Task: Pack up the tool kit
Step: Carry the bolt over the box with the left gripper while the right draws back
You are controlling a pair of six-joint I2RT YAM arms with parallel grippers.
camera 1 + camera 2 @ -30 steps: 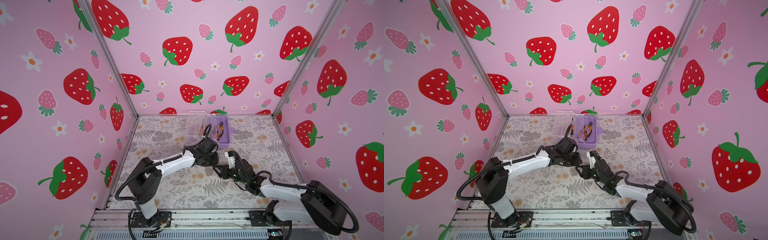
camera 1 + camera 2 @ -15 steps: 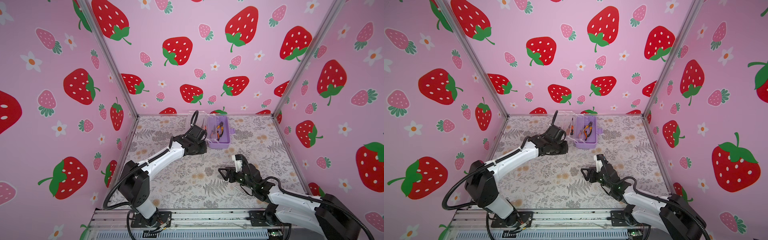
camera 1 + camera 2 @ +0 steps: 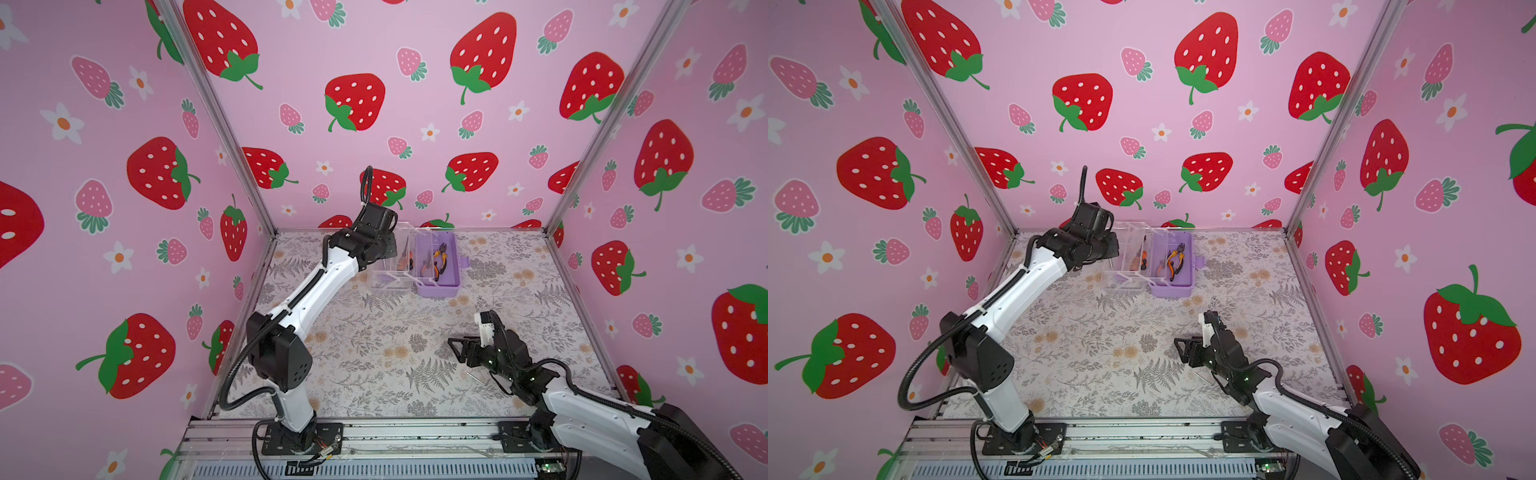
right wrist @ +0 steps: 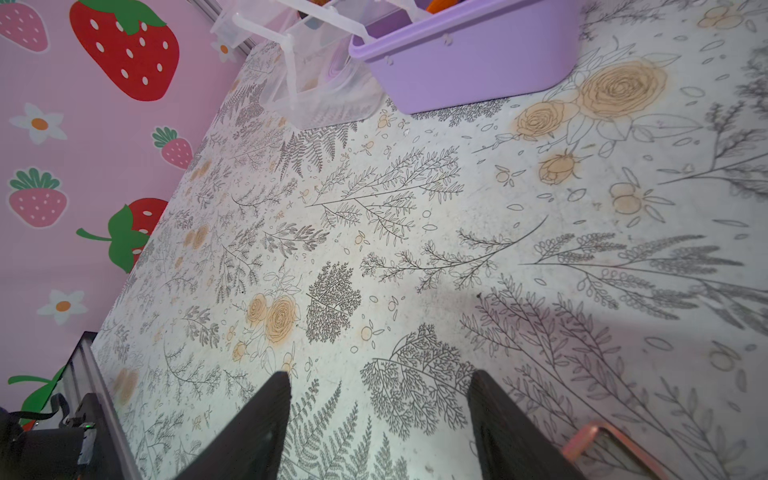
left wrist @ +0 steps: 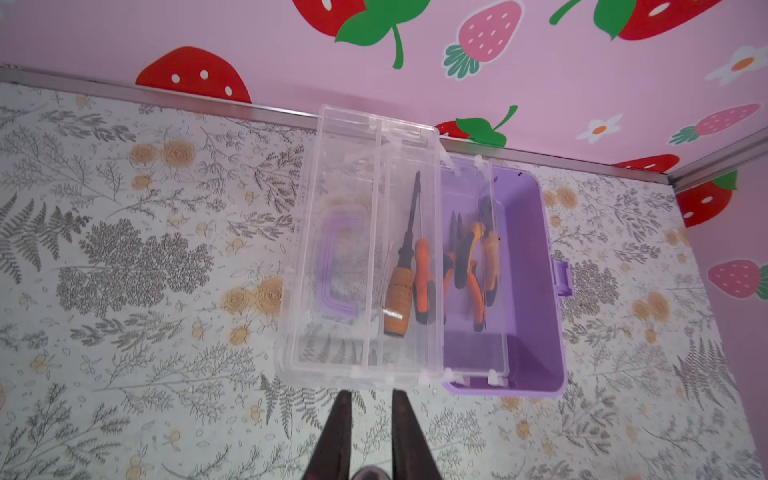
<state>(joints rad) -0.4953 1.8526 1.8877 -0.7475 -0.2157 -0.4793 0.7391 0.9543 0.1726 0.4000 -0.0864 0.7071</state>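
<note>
1. Box (image 3: pixel 439 287) of lilac plastic, open, at the back of floral mat (image 3: pixel 374 332), near the rear wall in both top views.
2. Clear lid (image 5: pixel 332 166) folded out flat beside the box, on the left arm's side; lilac handle (image 5: pixel 332 266) showing through it.
3. Clear tray (image 5: pixel 409 372) between lid and box, holding two orange-handled screwdrivers (image 5: pixel 405 286) side by side.
4. Two pliers (image 5: pixel 469 257) with orange and black grips, lying inside the lilac box.
5. Left gripper (image 5: pixel 370 415) hovering over the mat, just beside a short end of lid and tray; fingers (image 5: pixel 338 432) slightly parted with a narrow gap, grasping a thin metal tool.
6. Right gripper (image 4: pixel 378 415) low over the middle of the mat, well apart from the box and pointing toward it; fingers (image 4: pixel 257 428) spread wide, released, nothing between them.
7. Thin metal bit (image 3: pixel 474 377) lying loose on the mat just beside the right arm, outside the box.
</note>
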